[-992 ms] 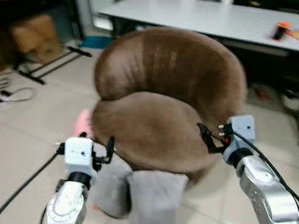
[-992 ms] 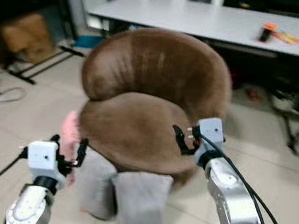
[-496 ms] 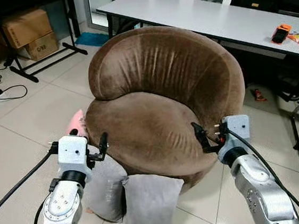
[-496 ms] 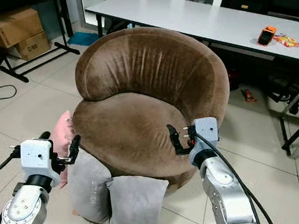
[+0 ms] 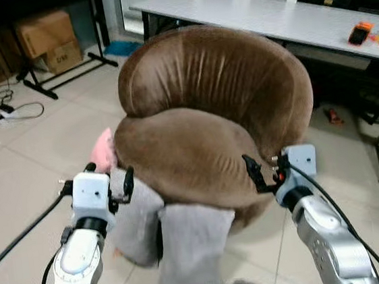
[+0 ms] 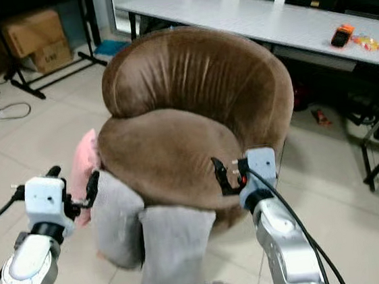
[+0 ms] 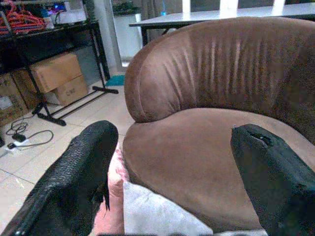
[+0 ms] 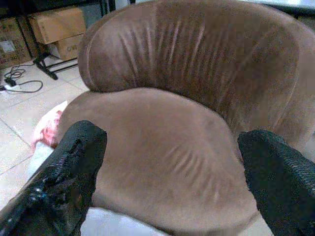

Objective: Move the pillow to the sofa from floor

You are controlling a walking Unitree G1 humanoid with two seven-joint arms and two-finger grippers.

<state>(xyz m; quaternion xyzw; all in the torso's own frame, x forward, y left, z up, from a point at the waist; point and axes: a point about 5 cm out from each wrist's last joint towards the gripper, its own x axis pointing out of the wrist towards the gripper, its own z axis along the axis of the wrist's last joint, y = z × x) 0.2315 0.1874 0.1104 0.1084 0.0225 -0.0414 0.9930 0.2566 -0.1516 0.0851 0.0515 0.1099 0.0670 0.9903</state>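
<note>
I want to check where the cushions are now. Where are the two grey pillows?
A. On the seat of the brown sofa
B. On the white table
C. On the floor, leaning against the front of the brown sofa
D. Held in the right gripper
C: both grey pillows stand on the tiled floor against the front of the brown sofa, whose seat is bare.

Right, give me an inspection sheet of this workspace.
Surface: pale tiled floor.
Job's things: brown sofa, seat bare; two grey pillows leaning against its front, pink pillow at its left side.
Clutter: cardboard boxes, orange item on the white table.
End effectors: left end effector and right end effector open, raised before the sofa, holding nothing.
Cables: black cable from the left arm; black cords on the floor.
Surroundings: black rack.
</note>
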